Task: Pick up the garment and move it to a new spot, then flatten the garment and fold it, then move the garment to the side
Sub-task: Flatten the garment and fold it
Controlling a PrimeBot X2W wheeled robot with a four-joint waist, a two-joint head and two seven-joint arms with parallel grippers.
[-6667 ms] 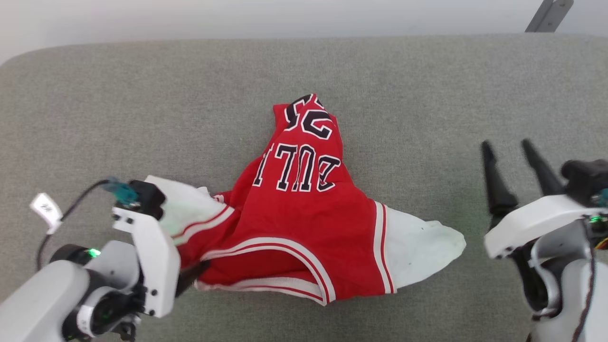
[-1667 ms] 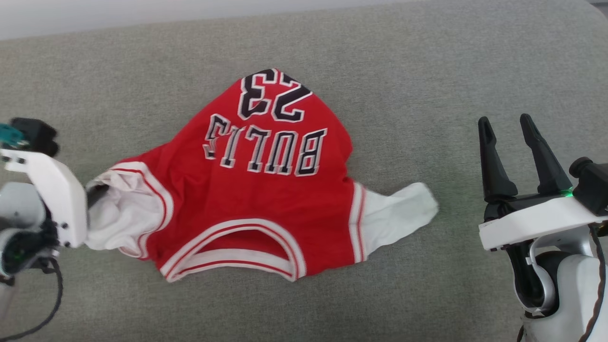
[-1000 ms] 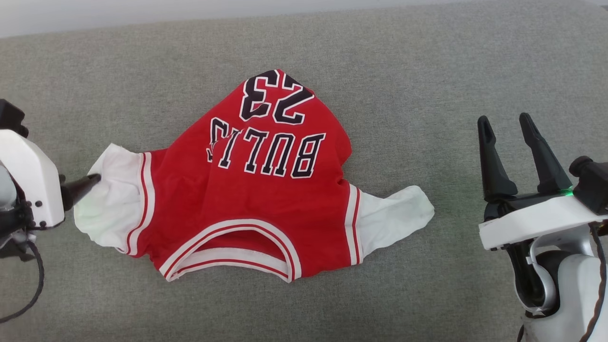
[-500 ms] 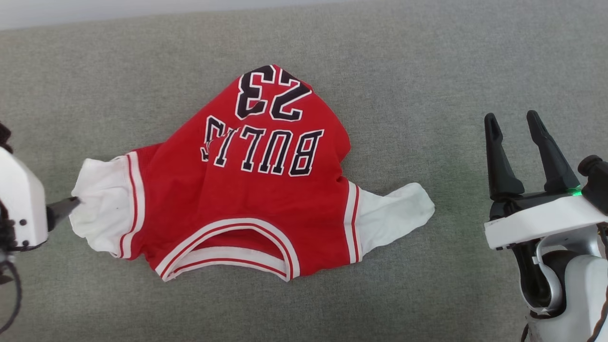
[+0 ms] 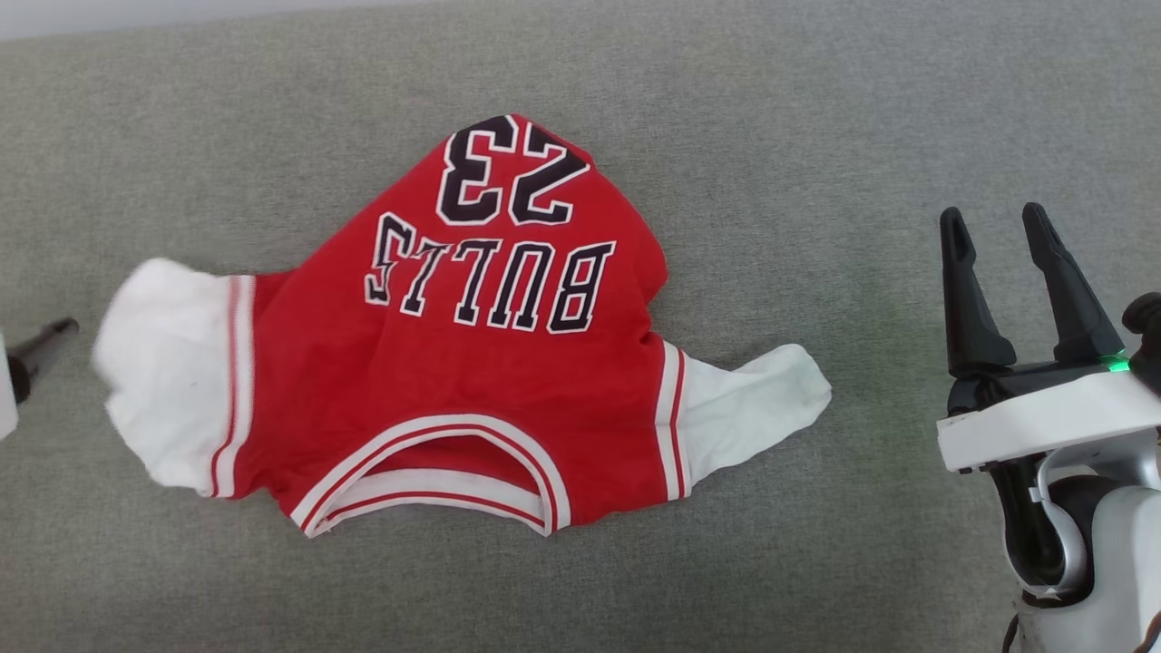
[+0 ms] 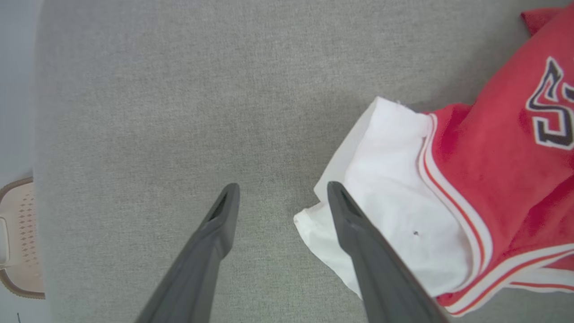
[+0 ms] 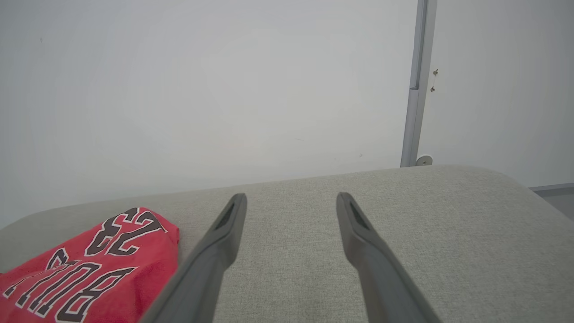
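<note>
The garment (image 5: 490, 363), a red jersey with black lettering, lies spread on the grey surface, collar towards me and a white sleeve out to each side. In the left wrist view my left gripper (image 6: 282, 188) stands open over bare grey fabric, just left of the left sleeve (image 6: 394, 211), with nothing between its fingers. One of its dark fingertips (image 5: 45, 337) shows at the head view's left edge, apart from that sleeve. My right gripper (image 5: 991, 213) is open and empty, well right of the right sleeve (image 5: 762, 408). The right wrist view has the gripper (image 7: 291, 197) pointing at the wall and the garment (image 7: 89, 269) at lower left.
The grey padded surface (image 5: 816, 136) stretches all round the garment. Its left edge (image 6: 38, 134) shows in the left wrist view, with a beige perforated object (image 6: 15, 242) beyond it. Behind the surface stand a pale wall and a metal post (image 7: 415, 89).
My left gripper has let go of the left sleeve and drawn back to the left. The sleeve now lies spread flat. The right arm has barely moved.
</note>
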